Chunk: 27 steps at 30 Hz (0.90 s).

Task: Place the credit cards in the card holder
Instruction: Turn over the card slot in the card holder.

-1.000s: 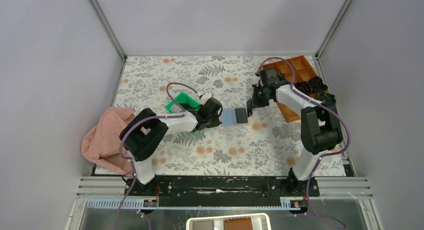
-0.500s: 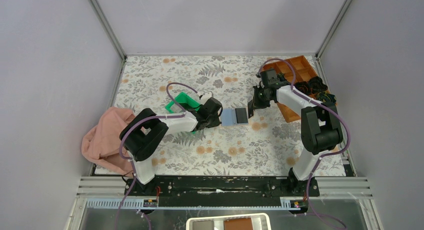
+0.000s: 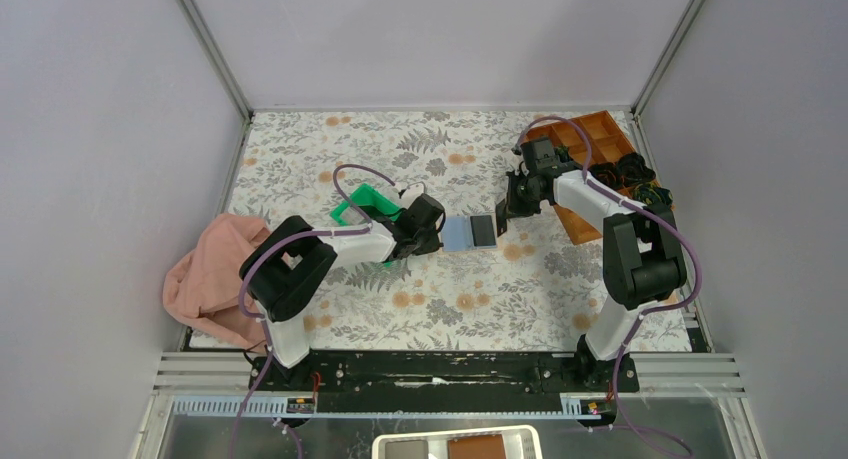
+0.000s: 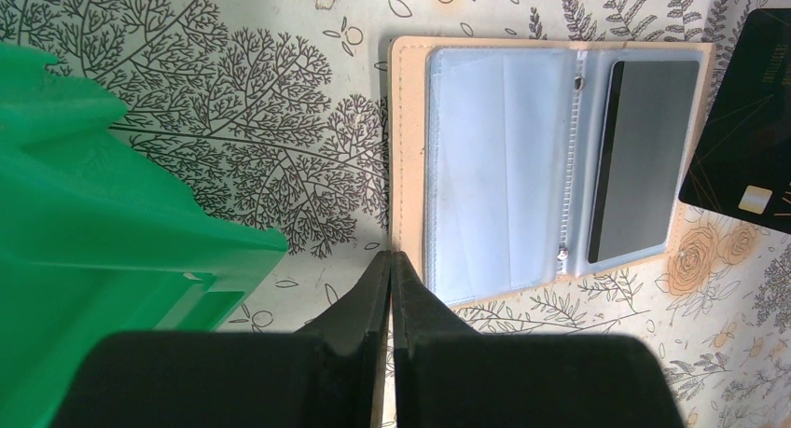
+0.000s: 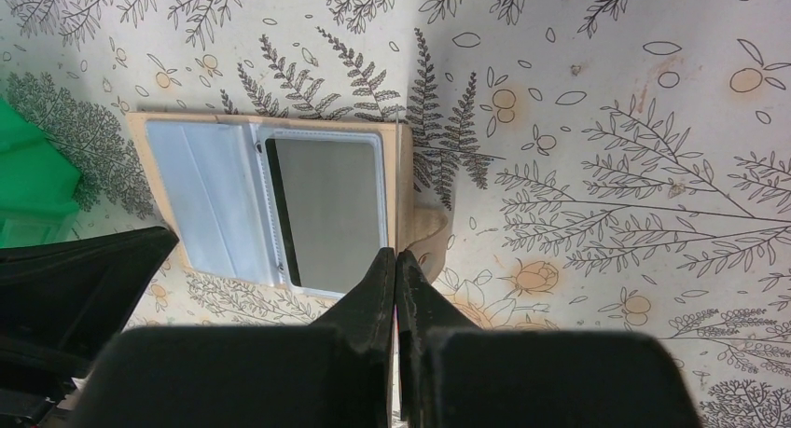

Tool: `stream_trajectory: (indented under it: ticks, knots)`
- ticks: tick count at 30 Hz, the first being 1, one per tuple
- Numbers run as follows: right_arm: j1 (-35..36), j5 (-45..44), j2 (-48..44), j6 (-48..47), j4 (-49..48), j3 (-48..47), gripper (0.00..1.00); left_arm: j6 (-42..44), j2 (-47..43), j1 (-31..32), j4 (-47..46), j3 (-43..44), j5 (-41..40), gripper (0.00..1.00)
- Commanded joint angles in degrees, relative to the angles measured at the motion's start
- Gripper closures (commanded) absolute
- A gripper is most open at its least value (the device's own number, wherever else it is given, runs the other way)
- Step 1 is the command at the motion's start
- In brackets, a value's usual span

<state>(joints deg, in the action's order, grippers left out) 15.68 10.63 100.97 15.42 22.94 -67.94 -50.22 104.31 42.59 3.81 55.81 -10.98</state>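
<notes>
Since a second ago little has changed: the holder (image 3: 457,234) lies in the same spot, the left arm has not moved, and the right wrist has shifted only slightly.

The holder lies open and flat on the mat (image 3: 450,319), mid-table between the two grippers, blue-grey inner face up. A card (image 4: 644,158) sits in the clear sleeve of the half nearer the right gripper.

A second card (image 4: 751,111), black with a gold chip, hangs tilted just beside that half's outer edge, apart from the mat. The right gripper (image 5: 396,255) has its fingers pressed together. It seems to pinch this second card edge-on, though the right wrist view shows the card only as a thin line. Its tips stand over the holder's edge, next to the small tab.

The left gripper (image 4: 392,257) has its fingers closed too, with the tips touching the tan border of the other half. I cannot tell whether they pinch that border or only press on it.

The green tray (image 3: 362,201) lies just behind the left gripper, its inside mostly hidden by the arm. At the far right corner is an orange box (image 3: 600,129) with compartments, and dark lumps (image 3: 632,171) lie inside it. A pink cloth (image 3: 210,274) is heaped at the left edge.
</notes>
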Motion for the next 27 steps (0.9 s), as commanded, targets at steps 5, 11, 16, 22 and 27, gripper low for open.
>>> stream_trajectory:
  ticks: [5, 11, 16, 22, 27]
  knots:
    - [-0.2, 2.4, -2.9, 0.3, -0.3, -0.8, 1.00, 0.7, 5.6, -0.8, 8.8, -2.5, -2.3, 0.96]
    - [-0.2, 3.1, -3.2, 0.6, -0.2, -0.9, 1.00, 0.5, 5.5, -0.8, 8.8, -2.5, -2.1, 0.96]
    - [-0.2, 3.4, -3.7, 1.0, -0.5, -0.5, 1.00, 0.3, 5.6, -0.8, 8.7, -2.6, -2.0, 0.96]
    - [-0.2, 4.0, -4.0, 1.4, -0.6, -0.4, 1.00, 0.2, 5.6, -0.8, 8.6, -2.6, -1.9, 0.96]
    - [-0.2, 4.4, -3.7, 1.7, -1.2, 0.4, 1.00, 0.2, 5.6, -0.9, 8.6, -2.6, -1.9, 0.96]
